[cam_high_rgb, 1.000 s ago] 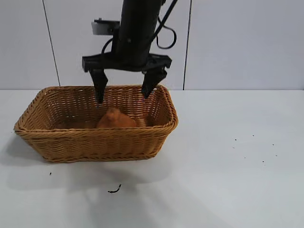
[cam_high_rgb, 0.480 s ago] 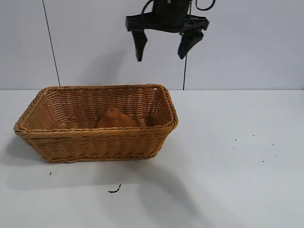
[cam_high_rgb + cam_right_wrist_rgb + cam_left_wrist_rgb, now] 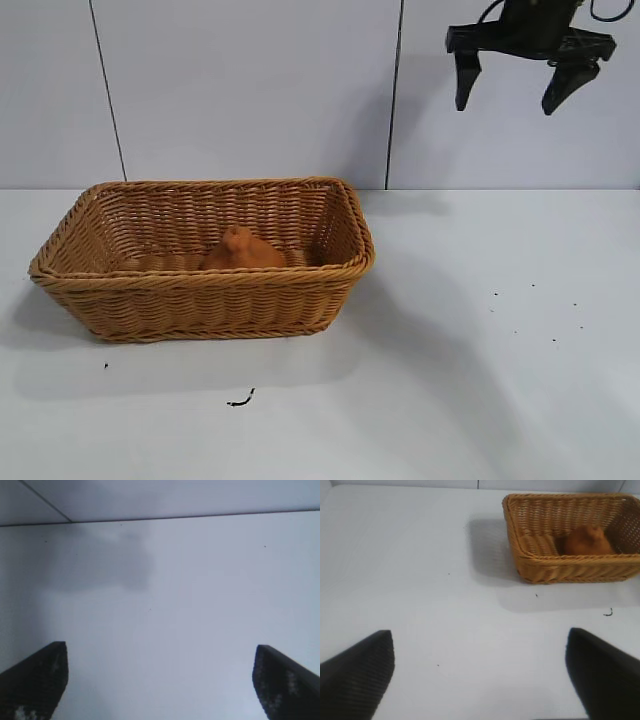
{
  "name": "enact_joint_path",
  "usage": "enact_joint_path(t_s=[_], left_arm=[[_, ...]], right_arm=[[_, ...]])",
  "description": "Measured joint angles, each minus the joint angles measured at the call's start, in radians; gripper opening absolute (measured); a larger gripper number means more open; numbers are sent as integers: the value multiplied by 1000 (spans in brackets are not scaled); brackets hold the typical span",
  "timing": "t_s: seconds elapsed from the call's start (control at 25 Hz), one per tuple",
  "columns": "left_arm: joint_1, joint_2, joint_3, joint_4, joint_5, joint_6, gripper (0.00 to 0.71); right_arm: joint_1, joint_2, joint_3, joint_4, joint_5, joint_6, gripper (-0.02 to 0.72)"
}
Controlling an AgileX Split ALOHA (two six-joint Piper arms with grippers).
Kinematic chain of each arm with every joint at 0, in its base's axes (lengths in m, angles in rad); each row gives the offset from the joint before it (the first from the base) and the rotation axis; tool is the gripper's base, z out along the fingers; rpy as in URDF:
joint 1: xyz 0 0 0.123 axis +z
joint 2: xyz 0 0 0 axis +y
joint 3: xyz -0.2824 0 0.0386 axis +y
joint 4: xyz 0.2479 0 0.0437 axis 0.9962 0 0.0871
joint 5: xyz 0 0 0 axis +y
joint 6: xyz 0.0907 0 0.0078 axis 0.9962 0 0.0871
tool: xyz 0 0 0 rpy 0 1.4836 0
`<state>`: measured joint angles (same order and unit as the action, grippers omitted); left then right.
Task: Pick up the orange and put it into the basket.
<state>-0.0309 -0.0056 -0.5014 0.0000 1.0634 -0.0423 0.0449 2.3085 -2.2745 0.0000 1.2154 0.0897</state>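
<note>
The orange (image 3: 243, 250) lies inside the wicker basket (image 3: 200, 282), right of its middle, with nothing touching it. My right gripper (image 3: 506, 106) hangs high at the upper right, in front of the wall and well clear of the basket. It is open and empty. In the right wrist view it (image 3: 160, 647) is over bare table near the wall. My left gripper (image 3: 479, 631) is open and empty over bare table, out of the exterior view. The left wrist view shows the basket (image 3: 520, 547) far off with the orange (image 3: 587, 541) in it.
A small black squiggle (image 3: 240, 400) lies on the white table in front of the basket. Several dark specks (image 3: 515, 331) dot the table at the right. The grey wall (image 3: 250, 90) stands right behind the basket.
My right gripper has risen out of the basket and swung up and to the right, staying open. The orange has stayed in the basket.
</note>
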Motion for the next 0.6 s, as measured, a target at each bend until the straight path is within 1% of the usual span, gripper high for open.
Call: enact_joint_path(t_s=[0.08,0.16,0.6], left_arm=[[0,0,0,0,0,0,666],[0,0,0,0,1,0,666],[0,0,0,0,0,0,666]], right_arm=[[0,-54,89,31,0,-21,694],[0,-123,188,43,0,-36,694],[0,-700,899,47,1,-84,694]])
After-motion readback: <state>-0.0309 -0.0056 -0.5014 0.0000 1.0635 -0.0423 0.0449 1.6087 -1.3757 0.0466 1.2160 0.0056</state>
